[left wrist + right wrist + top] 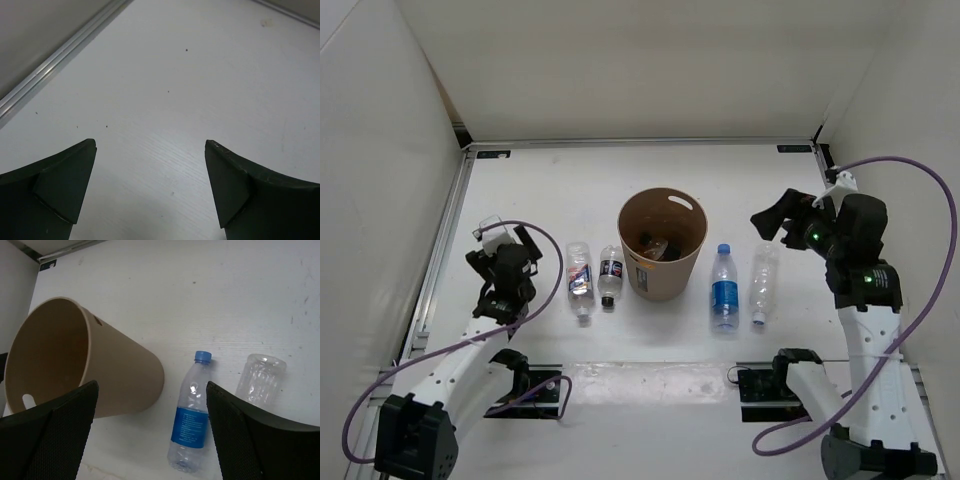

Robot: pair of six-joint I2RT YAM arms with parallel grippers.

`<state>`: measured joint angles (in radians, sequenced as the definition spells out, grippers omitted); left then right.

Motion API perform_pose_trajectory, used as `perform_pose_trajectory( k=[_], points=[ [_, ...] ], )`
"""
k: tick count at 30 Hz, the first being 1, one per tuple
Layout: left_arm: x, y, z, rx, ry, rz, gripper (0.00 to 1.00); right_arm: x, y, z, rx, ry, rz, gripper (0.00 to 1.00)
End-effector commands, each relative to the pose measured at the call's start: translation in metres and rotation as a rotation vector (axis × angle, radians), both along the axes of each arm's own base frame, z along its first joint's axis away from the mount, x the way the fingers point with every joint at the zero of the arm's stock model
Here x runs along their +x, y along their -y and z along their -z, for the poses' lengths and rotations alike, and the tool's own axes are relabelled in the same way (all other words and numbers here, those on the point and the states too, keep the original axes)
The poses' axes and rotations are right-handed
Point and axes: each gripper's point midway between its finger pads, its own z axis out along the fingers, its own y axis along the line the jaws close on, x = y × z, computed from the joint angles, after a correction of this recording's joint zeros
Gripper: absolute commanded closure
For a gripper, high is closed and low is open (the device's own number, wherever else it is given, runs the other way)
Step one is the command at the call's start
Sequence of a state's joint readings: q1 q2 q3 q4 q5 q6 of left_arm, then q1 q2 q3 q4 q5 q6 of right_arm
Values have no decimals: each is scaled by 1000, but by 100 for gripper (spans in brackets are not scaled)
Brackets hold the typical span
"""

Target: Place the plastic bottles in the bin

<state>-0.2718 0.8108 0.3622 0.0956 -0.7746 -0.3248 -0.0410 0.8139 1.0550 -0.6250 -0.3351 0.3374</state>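
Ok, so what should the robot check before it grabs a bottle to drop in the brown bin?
1. Left gripper open and empty: ok.
2. Right gripper open and empty: ok.
3. Round tan plastic bin upright, mouth facing up: ok.
4. Clear plastic bottle with blue label and cap lying ahead of the right gripper: ok.
5. Clear unlabelled plastic bottle apart from the blue one: ok.
6. A bottle ahead of the left gripper: not ok. Its wrist view shows only bare white table; the white-labelled clear plastic bottle and the short clear plastic bottle with dark label and cap lie nearer the bin.
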Motion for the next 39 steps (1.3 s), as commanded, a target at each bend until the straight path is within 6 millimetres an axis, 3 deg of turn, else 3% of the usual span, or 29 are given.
perform_pose_trajectory(
  k=[1,4,7,8,11,15,22,26,33,39],
  points=[
    [-4,7,-4,-32,-35,41,0,2,-4,-22,-38,71,29,11],
    [-10,11,0,-60,-16,74,0,-1,-3,-25,-49,102,60,11],
    [-16,16,-9,-70,8,134,0,-1,7,-22,-68,64,102,11],
    [-18,16,-15,-63,20,142,0,-5,13,-16,-69,18,133,11],
    [-25,8,-5,-88,-33,92,0,-4,43,3,-41,-89,282,11],
    [-24,0,14,-168,-85,26,0,-3,60,27,-2,-181,348,11],
    [-15,6,19,-222,-89,91,0,21,95,60,-12,-344,483,11],
    [-12,6,20,-226,-96,87,0,37,91,100,-28,-481,471,11],
    [-9,9,22,-233,-115,101,0,53,63,165,69,-668,373,11],
    [-9,9,21,-232,-109,101,0,55,47,189,95,-736,338,11]
  ],
)
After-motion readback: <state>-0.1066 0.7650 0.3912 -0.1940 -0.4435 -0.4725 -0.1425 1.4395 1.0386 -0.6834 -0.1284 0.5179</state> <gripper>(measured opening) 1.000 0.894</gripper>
